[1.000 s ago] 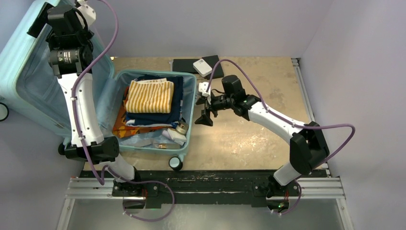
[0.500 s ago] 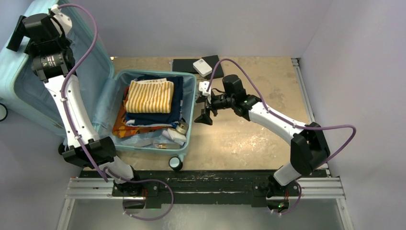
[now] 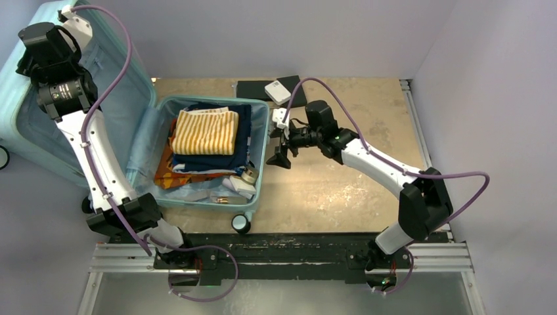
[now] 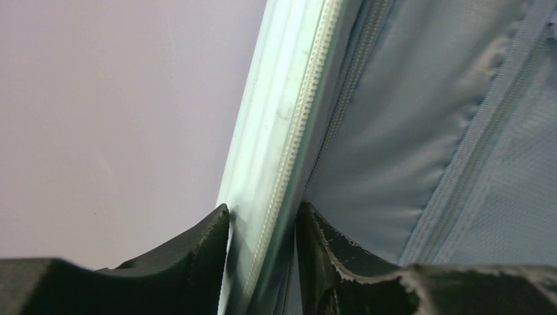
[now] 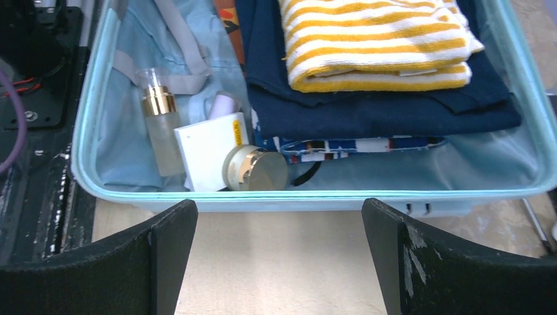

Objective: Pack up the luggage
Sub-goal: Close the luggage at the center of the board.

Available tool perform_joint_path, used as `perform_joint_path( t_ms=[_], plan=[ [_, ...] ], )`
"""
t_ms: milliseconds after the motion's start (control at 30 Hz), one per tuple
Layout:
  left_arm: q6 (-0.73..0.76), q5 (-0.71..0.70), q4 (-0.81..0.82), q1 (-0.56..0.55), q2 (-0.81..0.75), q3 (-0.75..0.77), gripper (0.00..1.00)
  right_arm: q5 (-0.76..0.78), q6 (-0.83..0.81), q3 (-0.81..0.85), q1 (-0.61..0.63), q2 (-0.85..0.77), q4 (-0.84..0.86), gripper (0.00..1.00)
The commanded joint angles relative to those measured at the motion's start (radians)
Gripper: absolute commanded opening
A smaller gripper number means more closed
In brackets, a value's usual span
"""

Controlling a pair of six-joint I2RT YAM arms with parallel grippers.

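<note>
The luggage, a pale mint hard-shell suitcase, lies open with its base (image 3: 261, 134) on the table and its lid (image 3: 23, 134) standing up at the far left. High at the lid's top edge, my left gripper (image 3: 27, 47) (image 4: 263, 211) is shut on the zippered rim (image 4: 289, 118), one finger on the shell side and one on the lining. The base holds a yellow striped towel (image 3: 205, 131) (image 5: 374, 39) on navy clothes (image 5: 368, 108), a gold-lidded jar (image 5: 257, 168), a bottle (image 5: 157, 125) and a white box (image 5: 207, 147). My right gripper (image 3: 279, 157) (image 5: 279, 205) hangs open just outside the base's right wall, holding nothing.
A black pouch (image 3: 253, 89) and a white box (image 3: 278, 91) lie on the table behind the suitcase. A suitcase wheel (image 3: 240, 224) sticks out near the front rail (image 3: 295, 252). Walls close in at the back and both sides.
My left arm swung further left along the lid's top, and its jaws closed from wide open onto the lid's rim. The right gripper barely moved.
</note>
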Motion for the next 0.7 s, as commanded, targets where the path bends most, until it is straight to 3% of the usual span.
perform_joint_path(
  t_ms=[0,200,400,533,667],
  plan=[
    [-0.048,0.078,-0.067,0.008,-0.033,-0.022,0.37,0.074,0.002,0.053,0.000,-0.066,0.033,0.99],
    [-0.070,0.140,-0.103,0.001,-0.056,-0.014,0.32,0.150,0.091,0.048,-0.003,-0.128,0.047,0.99],
    [-0.106,0.191,-0.149,-0.026,-0.083,-0.019,0.32,0.115,0.085,0.081,-0.011,-0.108,0.046,0.95],
    [-0.127,0.176,-0.177,-0.087,-0.090,-0.017,0.31,0.071,0.111,0.193,-0.011,-0.040,-0.011,0.91],
    [-0.143,0.119,-0.190,-0.179,-0.099,-0.021,0.31,0.055,0.187,0.203,-0.010,-0.019,0.083,0.90]
  ],
)
